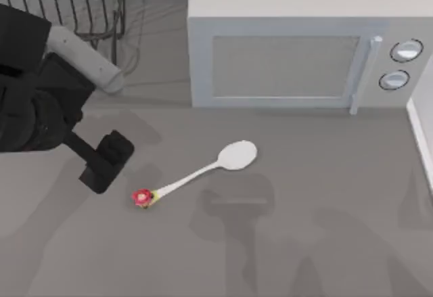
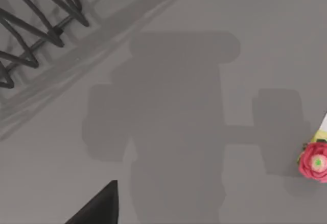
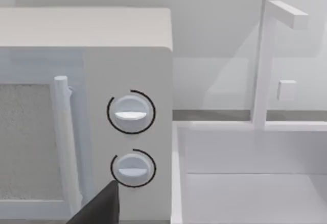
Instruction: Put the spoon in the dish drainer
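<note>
Top view, from left to right: the black wire dish drainer of thin upright metal bars stands at the far left corner of the table, at about eleven o'clock from the table's middle, well apart from the cutlery it is meant to receive. Below it my left arm reaches in from the left edge, and its black two-finger left gripper hangs at about nine o'clock from the slim white spoon, just beside the small red flower-like knob at the handle end but not touching it; whether its fingers are spread or pressed together I cannot tell, since from above they merge into one dark block. The spoon lies flat on the grey table, slanted, its oval bowl at about two o'clock from the knob. That slant probably makes the thin handle the part to pinch, so I judge the arm to be on its approach, with the lift and the carry to the rack not yet done. Behind the spoon, at twelve to one o'clock, sits a grey box-shaped microwave with two round dials. The right wrist view faces those dials beside a pale sink basin, so my right arm seems parked at the right.
</note>
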Robot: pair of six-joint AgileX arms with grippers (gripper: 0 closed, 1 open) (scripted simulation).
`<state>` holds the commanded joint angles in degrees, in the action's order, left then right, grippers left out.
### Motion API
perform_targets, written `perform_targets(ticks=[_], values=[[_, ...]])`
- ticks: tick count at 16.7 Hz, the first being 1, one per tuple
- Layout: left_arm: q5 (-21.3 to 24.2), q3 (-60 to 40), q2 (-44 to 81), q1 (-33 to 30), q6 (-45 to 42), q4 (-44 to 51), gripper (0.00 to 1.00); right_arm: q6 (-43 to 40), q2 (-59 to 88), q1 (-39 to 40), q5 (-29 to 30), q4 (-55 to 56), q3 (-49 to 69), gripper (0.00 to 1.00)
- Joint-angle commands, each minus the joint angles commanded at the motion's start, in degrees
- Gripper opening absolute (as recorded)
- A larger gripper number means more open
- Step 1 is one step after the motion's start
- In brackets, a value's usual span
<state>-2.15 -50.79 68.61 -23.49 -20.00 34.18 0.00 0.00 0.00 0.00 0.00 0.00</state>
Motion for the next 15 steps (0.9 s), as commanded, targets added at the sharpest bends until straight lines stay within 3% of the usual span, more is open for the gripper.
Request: perform_targets(ticks=[8, 15], values=[[0.76, -28.99, 35.20, -8.99, -7.11, 21.90, 1.00, 0.00, 0.00, 0.00, 0.00, 0.00, 0.00, 1.00], [1.93, -43.39, 48.84, -10.73, -7.93, 32.03, 1.00, 0.00, 0.00, 0.00, 0.00, 0.00, 0.00, 1.00]])
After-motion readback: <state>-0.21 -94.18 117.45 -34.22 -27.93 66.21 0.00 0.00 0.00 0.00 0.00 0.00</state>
